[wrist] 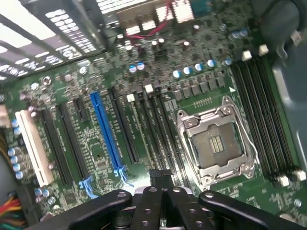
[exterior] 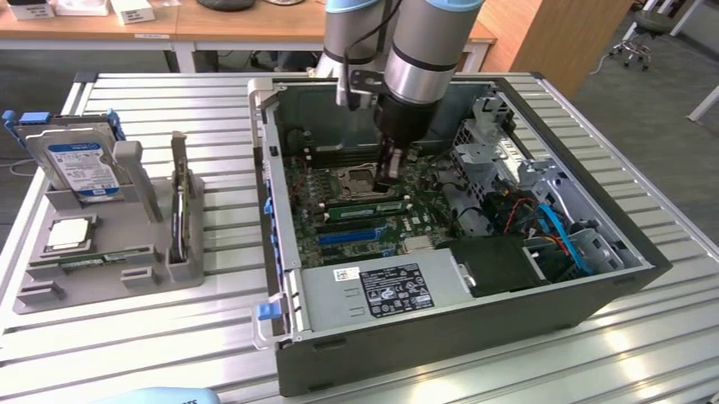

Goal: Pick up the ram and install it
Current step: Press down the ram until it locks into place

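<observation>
One long green ram stick (exterior: 365, 207) seated among memory slots beside empty silver processor socket (exterior: 349, 179), inside open grey computer case (exterior: 450, 324). My tool (exterior: 390, 178) clamped shut, empty, held above ram. Pickup done; full seating unconfirmed.

I see the ram (exterior: 365, 207) as a long, thin green stick inside the open computer case (exterior: 450, 332). It stands on its long edge, lined up with the memory slots on the motherboard (exterior: 295, 220), just beside the CPU socket (exterior: 346, 178). Its long side runs across the exterior view, level. I can't tell whether it's fully seated.
</observation>
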`<state>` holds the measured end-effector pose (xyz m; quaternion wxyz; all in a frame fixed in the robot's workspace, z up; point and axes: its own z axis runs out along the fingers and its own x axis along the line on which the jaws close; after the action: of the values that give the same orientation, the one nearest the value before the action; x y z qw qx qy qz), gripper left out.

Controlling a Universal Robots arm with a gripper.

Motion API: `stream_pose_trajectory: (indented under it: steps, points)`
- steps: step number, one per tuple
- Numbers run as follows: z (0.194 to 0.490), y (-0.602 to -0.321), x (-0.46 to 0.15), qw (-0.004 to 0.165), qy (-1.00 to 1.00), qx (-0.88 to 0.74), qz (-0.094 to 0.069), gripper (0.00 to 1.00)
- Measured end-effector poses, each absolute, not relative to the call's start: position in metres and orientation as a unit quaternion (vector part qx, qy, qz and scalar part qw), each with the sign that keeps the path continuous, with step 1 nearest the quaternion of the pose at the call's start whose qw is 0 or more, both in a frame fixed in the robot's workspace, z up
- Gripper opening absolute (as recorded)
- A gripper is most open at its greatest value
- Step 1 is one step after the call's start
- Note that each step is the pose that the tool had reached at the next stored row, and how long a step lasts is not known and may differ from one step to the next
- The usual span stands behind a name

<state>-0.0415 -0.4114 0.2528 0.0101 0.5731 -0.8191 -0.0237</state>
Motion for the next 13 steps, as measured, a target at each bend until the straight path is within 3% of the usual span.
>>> stream_pose_trajectory:
  steps: [13]
  points:
    - [0.2526, -0.4114, -0.0415, 0.008, -0.875, 0.484, -0.025, 0.1]
